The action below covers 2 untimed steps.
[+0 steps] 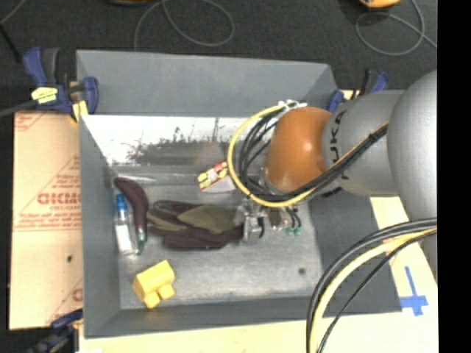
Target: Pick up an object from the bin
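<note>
Grey bin point(221, 87): arm point(383, 145) over glove point(191, 225), yellow block point(154, 283) apart.

- Light falls from above; the scene is moderately bright, though the black mat point(221, 20) around the bin point(243, 274) is dark.
- The bin's back wall point(154, 132) is the brightest area, washed nearly white by glare, with dark streaky reflections across it.
- The orange cover point(294, 149) carries a soft, broad highlight; the grey arm point(419, 145) shines pale along its upper curve.
- Shade gathers under the arm near the gripper point(252, 225), while the floor around the yellow block point(154, 283) is evenly lit, with only a faint shadow beside it.
</note>
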{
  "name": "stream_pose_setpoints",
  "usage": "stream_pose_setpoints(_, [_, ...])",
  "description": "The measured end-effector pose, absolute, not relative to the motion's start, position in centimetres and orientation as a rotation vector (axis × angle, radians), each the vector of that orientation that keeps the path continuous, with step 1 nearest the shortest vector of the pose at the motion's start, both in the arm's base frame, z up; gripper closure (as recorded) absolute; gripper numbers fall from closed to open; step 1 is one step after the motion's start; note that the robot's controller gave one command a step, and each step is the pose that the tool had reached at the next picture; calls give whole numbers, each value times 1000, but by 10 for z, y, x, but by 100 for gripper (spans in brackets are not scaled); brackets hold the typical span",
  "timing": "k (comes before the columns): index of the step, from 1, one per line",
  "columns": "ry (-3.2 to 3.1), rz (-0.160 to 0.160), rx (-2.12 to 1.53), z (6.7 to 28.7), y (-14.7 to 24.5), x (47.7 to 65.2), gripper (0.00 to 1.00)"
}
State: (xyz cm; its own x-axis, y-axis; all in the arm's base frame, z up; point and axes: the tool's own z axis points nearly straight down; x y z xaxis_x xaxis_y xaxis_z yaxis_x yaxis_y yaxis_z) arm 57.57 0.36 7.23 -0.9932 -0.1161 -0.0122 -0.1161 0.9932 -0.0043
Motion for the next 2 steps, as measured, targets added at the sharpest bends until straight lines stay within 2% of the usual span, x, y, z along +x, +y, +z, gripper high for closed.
stream_pose_setpoints(1, [3093, -9, -482, 85, 7, 571, 100])
stream_pose_setpoints(2, [3121, -5, -10, 191, -5, 583, 100])
